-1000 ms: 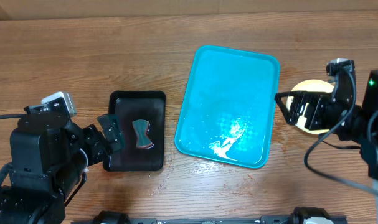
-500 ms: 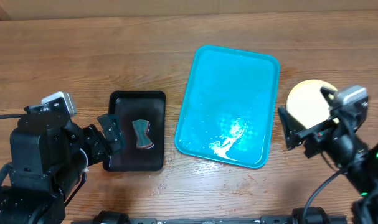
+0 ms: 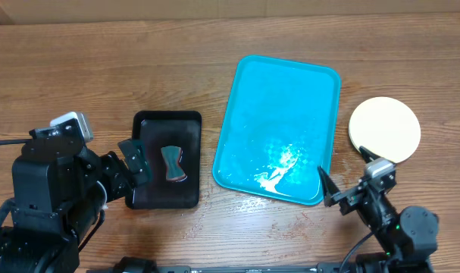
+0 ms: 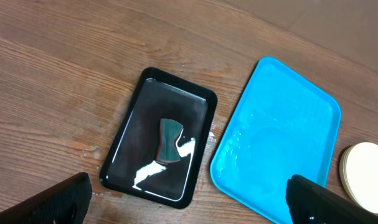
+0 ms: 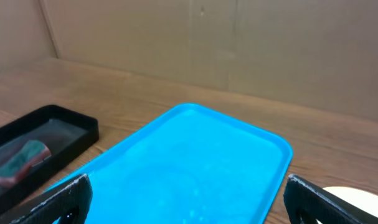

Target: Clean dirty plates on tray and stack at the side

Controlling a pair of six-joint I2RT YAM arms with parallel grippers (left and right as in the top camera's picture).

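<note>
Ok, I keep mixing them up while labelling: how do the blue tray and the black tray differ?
The blue tray is larger than the black tray. The blue tray holds only white wet streaks; the black tray holds a small sponge. Both are rectangular with rounded corners and raised rims.

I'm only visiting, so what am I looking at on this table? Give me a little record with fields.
blue tray: empty, wet-looking patch inside
plates: on the table right of the blue tray; pale yellow one on top, number beneath unclear
black tray: left of the blue tray, holds a small sponge
left hand: open, empty, at the black tray
right hand: open, empty, near the blue tray's corner
</note>
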